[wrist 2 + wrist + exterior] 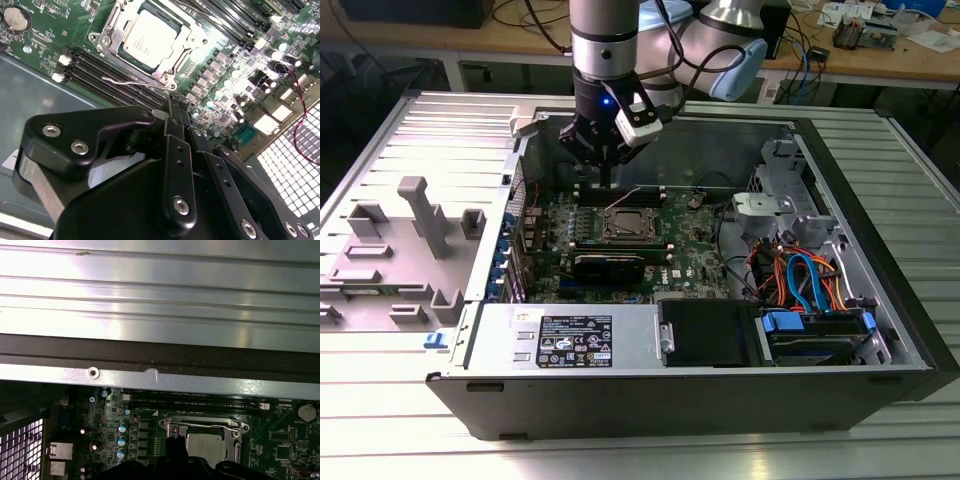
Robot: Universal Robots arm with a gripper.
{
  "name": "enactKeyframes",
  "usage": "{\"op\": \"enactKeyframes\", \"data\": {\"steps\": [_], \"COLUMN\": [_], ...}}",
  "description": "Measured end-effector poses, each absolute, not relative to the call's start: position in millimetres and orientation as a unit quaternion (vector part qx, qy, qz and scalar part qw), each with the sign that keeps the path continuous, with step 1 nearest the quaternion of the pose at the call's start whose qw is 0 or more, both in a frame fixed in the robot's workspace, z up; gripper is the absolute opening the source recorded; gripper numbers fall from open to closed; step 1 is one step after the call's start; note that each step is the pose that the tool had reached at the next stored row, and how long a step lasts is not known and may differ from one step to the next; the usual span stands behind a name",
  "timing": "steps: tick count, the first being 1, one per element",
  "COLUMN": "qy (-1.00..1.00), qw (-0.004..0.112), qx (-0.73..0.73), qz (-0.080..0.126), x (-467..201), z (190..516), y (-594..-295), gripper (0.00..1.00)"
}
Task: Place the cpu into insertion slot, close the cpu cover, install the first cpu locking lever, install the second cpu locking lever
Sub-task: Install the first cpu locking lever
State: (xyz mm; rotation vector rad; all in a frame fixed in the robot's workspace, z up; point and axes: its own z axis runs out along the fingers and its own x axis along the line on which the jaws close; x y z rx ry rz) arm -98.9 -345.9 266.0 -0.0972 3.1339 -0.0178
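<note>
Gripper [172,102] fingers pressed together, nothing held, tips touching nothing visible; it hangs just above the green motherboard [695,245] inside the open computer case [880,290], at the far edge of the insertion slot [628,222]; cpu [149,39] already seated in the slot, silver top showing through the window of the cpu cover [187,40], which lies flat around it; a thin wire locking lever [127,79] stands raised from the slot's corner, over the black memory slots [100,75]; case walls ring the board, cables and drive cage [800,270] on the exterior view's right; ribbed metal table [380,150] around, grey fixture blocks [415,215] on its left.
</note>
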Motion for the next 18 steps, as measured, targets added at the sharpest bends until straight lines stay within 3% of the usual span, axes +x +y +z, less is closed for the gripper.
{"op": "enactKeyframes", "data": {"steps": [18], "qy": [0.999], "qw": [0.003], "qx": [-0.033], "qz": [-0.006], "x": [-98.4], "z": [263.4], "y": [-347.2], "gripper": [0.11]}}
